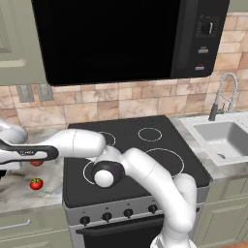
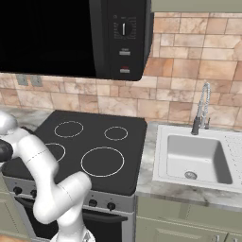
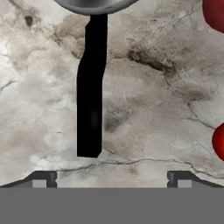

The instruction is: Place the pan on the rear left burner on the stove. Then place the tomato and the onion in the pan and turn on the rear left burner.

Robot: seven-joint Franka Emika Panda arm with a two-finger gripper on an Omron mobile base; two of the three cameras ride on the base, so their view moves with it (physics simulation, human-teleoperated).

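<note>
Two small dark finger tips (image 3: pixel 44 178) of the two-finger gripper (image 3: pixel 111 179) are seen spread wide apart, nothing held between them, above the mottled grey stone counter (image 3: pixel 39 109). Between them, slightly left, the straight black handle of the small shiny grey metal pan (image 3: pixel 91 87) is laid on that counter. Right of it, two red balls are cut by the edge. From the left base view, the green-stemmed red tomato (image 1: pixel 36 183) is seen left of the black glass stove (image 1: pixel 131 145)
</note>
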